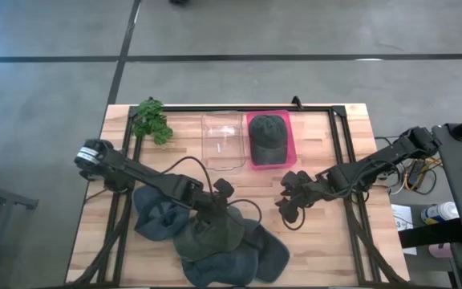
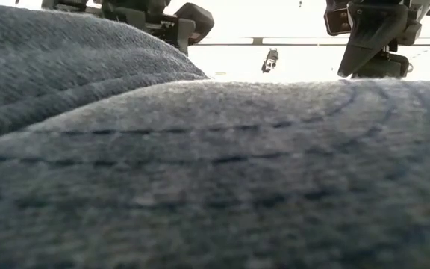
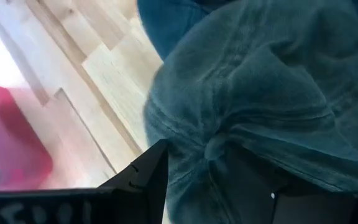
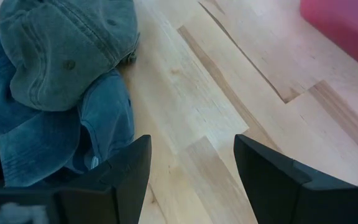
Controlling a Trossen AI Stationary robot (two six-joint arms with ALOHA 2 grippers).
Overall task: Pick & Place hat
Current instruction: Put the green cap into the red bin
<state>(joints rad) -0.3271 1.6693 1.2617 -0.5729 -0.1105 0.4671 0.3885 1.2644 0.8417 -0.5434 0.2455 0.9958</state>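
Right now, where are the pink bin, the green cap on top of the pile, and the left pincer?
pink bin [image 1: 291,152]: high view, on its right wall.
green cap [image 1: 208,237]: high view, on its crown, atop the pile.
left pincer [image 1: 224,201]: high view, between its open fingertips, over the cap.

1. Floor [image 1: 46,120]: grey concrete w/ dark seam lines running across and diagonally.
2. Table [image 1: 351,132]: light wood planks, black metal frame rails on top.
3. Low view: bright backlight beyond the table, washed out.
4. Clutter on a stand [image 1: 435,213] at table's right.
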